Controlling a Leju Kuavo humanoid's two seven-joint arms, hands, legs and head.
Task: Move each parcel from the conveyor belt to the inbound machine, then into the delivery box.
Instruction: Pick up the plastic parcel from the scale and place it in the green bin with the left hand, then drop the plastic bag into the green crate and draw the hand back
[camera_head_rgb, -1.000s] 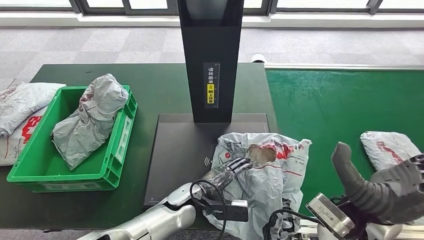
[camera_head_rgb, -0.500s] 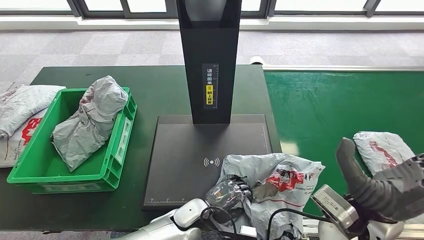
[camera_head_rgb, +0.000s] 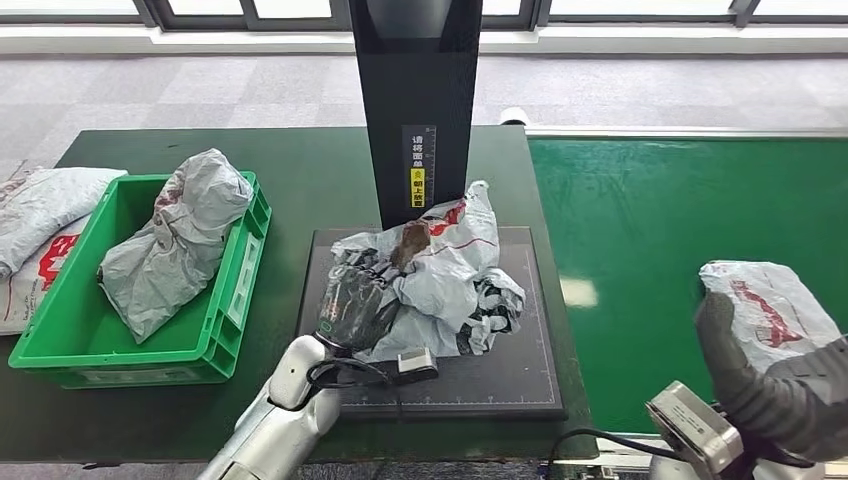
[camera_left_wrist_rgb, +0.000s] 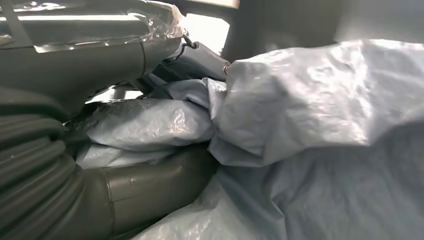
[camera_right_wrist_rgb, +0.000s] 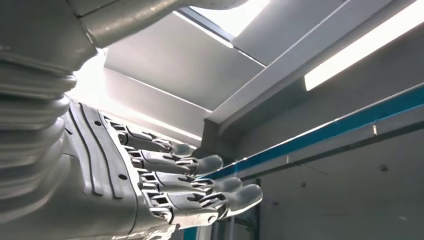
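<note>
Gripping now: left hand (camera_head_rgb: 352, 302), lower middle of the frame, has its fingers clenched into the crumpled grey parcel (camera_head_rgb: 440, 275); the left wrist view shows plastic bunched between thumb and fingers, so it's a real hold, not just a touch.
Right hand: (camera_head_rgb: 790, 385) lower right corner, raised with nothing in it; the right wrist view shows the fingers stretched out and apart, pointing up at the ceiling. Looks parked out of the way.
Next parcel: (camera_head_rgb: 768, 305) right side on the green conveyor belt (camera_head_rgb: 640, 220), just behind the right hand, probably waiting its turn.
Held parcel's spot: it's held in the air above the dark plate (camera_head_rgb: 500, 365) of the inbound machine, mid-frame, right under the black column (camera_head_rgb: 418, 110). My guess is that's so the label gets read.
Delivery box: green crate (camera_head_rgb: 235, 285) at left, one grey bag (camera_head_rgb: 175, 240) already inside, so the held one likely goes there next.
Far left: more bags (camera_head_rgb: 40, 205) on the table beside the crate.
</note>
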